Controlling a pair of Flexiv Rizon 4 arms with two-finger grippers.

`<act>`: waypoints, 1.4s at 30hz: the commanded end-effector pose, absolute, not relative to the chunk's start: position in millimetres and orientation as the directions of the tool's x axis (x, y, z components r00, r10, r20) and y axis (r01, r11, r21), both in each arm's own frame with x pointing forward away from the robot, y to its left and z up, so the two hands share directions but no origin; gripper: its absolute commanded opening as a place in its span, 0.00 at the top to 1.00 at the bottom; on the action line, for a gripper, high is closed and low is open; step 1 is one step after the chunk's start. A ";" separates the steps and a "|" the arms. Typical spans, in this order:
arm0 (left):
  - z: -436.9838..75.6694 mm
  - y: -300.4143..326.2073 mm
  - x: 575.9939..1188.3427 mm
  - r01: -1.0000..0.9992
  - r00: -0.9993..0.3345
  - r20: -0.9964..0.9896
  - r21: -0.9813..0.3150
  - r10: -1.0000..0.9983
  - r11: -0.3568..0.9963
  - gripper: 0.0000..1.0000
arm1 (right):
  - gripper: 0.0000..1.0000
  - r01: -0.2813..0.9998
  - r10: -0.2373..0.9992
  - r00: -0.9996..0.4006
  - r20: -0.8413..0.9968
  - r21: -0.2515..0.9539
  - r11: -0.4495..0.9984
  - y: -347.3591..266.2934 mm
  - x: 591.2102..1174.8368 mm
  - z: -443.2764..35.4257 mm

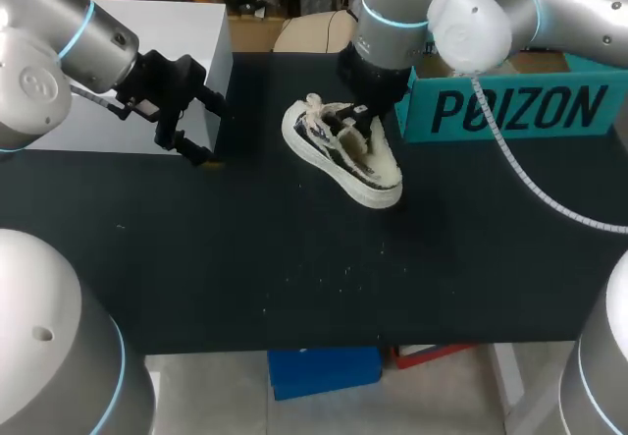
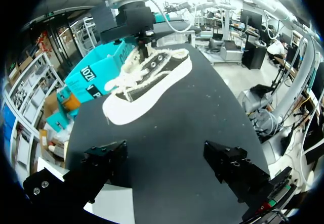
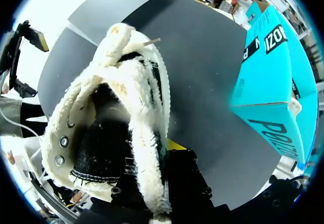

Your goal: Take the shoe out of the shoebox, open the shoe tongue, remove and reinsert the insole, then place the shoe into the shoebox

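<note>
The shoe (image 1: 345, 156) is held up over the black bench (image 1: 294, 258), near the teal shoebox (image 1: 510, 111), which is partly cut off. The right arm (image 1: 388, 23) hides the shoe's opening, and its jaws grip the shoe. The left arm (image 1: 59, 52) holds its jaws wide and empty, well apart from the shoe.

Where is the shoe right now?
In the head view the shoe is held up over the middle of the table by the right gripper, the teal shoebox close on its right.
</note>
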State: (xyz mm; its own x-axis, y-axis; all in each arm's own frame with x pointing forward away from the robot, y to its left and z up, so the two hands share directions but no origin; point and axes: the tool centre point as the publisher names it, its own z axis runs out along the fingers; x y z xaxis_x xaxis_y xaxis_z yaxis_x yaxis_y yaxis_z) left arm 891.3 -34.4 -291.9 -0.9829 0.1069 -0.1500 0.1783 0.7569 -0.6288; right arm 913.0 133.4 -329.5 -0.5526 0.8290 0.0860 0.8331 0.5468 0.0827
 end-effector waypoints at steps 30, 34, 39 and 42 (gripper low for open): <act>-293.3 -35.2 891.1 0.179 -0.983 -0.153 -0.627 0.106 0.758 0.00 | 1.00 0.354 0.340 -0.932 -0.121 -0.120 0.927 53.6 961.2 -187.6; -293.3 -35.2 891.1 0.179 -0.983 -0.153 -0.627 0.106 0.758 0.00 | 1.00 0.319 0.297 -0.940 -0.170 -0.123 0.940 32.9 986.5 -186.8; -293.3 -35.2 891.1 0.179 -0.983 -0.153 -0.627 0.106 0.758 0.00 | 1.00 0.220 0.201 -0.961 -0.188 -0.089 0.971 12.5 1026.7 -189.9; -293.3 -35.2 891.1 0.179 -0.983 -0.153 -0.627 0.106 0.758 0.00 | 1.00 0.156 0.141 -0.972 -0.189 -0.069 0.985 -2.6 1054.3 -189.9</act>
State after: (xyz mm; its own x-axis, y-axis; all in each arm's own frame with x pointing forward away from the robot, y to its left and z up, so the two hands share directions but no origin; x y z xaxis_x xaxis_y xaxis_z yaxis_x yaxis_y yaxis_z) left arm 891.3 -34.4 -291.9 -0.9829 0.1069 -0.1500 0.1783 0.7568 -0.6288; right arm 1031.9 12.8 -187.4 -0.9639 0.1554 -0.2162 0.1829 0.9766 -0.1134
